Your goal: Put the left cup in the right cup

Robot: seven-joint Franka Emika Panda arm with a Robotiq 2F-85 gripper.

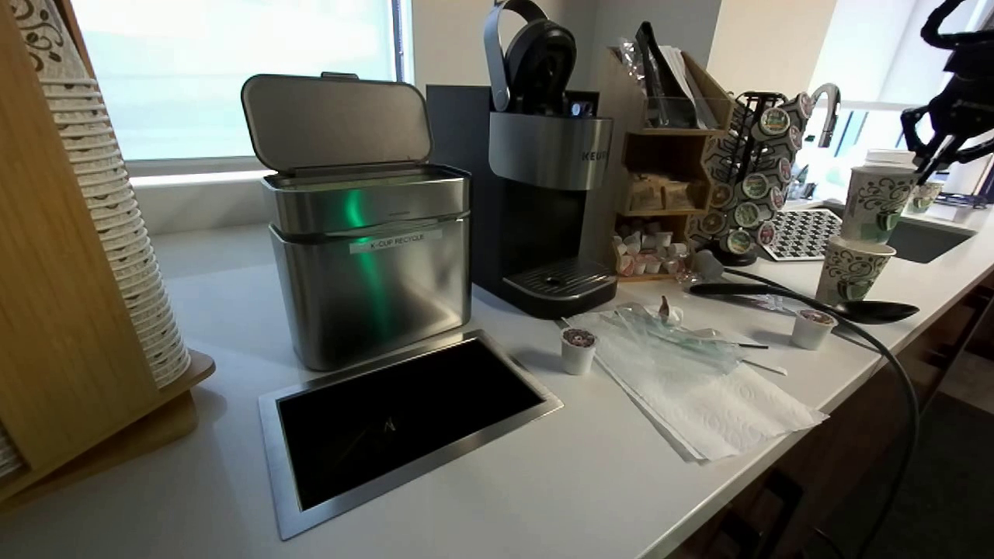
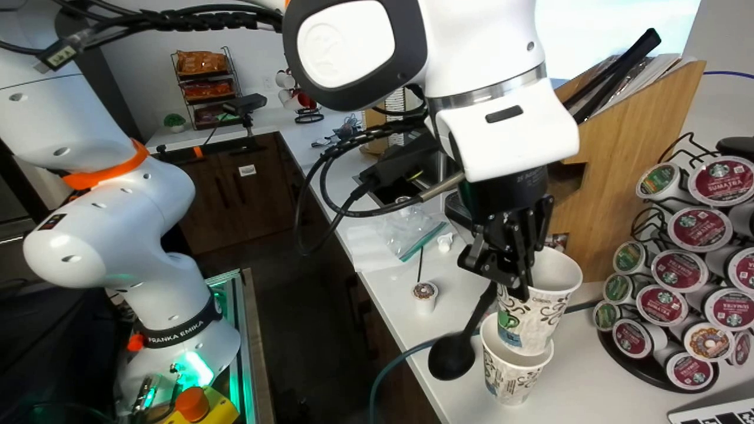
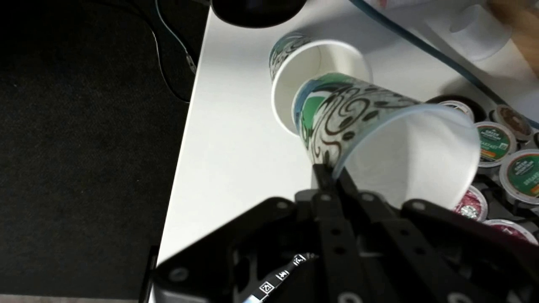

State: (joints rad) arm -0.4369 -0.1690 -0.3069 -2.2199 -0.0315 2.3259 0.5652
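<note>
The left cup, a whitish tapered paper cup with grey scroll patterning and a green patch, is held by its rim. It shows in both exterior views [image 1: 877, 203] [image 2: 533, 312] and the wrist view [image 3: 358, 111]. My gripper [image 1: 926, 172] [image 2: 521, 288] [image 3: 330, 173] is shut on its wall, one finger inside and one outside. The right cup [image 1: 850, 272] [image 2: 509, 380] [image 3: 290, 52], of the same pattern, stands upright on the counter directly beneath. The held cup is tilted, its base at the right cup's mouth; how far inside is unclear.
A black spoon [image 1: 874, 312] [image 2: 452, 356] lies beside the right cup, near the counter's front edge. A cable [image 3: 425, 46] runs past the cups. A pod carousel [image 1: 745, 175] [image 2: 683, 265] stands close by. A coffee pod [image 1: 813, 330] [image 2: 424, 297] is nearby.
</note>
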